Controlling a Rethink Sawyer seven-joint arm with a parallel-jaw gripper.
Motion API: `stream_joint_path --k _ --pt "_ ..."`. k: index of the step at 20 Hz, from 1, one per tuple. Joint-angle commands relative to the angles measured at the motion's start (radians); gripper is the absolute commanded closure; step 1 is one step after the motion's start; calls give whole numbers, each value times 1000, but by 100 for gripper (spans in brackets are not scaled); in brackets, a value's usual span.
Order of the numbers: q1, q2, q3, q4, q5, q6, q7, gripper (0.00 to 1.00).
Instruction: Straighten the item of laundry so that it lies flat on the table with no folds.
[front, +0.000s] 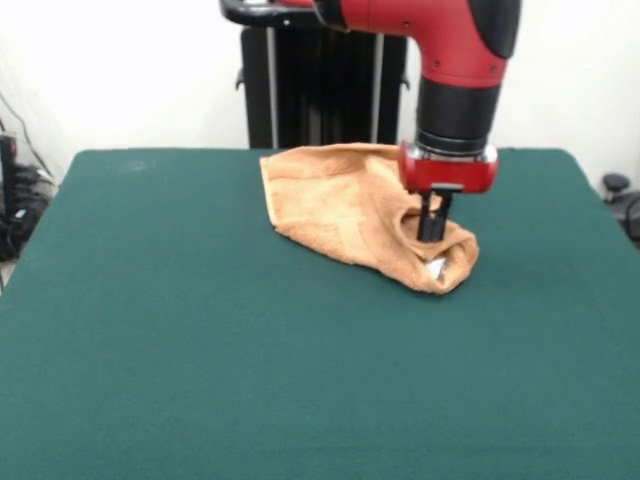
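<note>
The light-orange towel (345, 205) lies crumpled and folded over on the far middle-right of the dark green table (200, 350). Its right end is bunched into a raised roll, with a small white label (437, 267) showing under the fold. My gripper (433, 232) comes straight down from the red and black arm (455, 90) onto that bunched right end. Its black fingers (428, 218) stand close together, pinching a fold of the towel just above the table. The fingertips are partly hidden by the cloth.
The black pedestal (320, 90) stands behind the table's far edge. Cables and dark gear (15, 200) sit off the table's left side, and a dark object (620, 195) off its right side. Green cloth stretches wide in front of the towel.
</note>
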Motion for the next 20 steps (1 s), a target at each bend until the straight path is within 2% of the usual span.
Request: stream_joint_path --k 1,9,13,20 --pt "98 69 31 18 138 -37 346 100" --pt "246 114 14 -14 304 -50 409 100" --pt "312 121 -14 -52 376 -11 426 100" --pt "314 122 4 -23 385 -48 445 100"
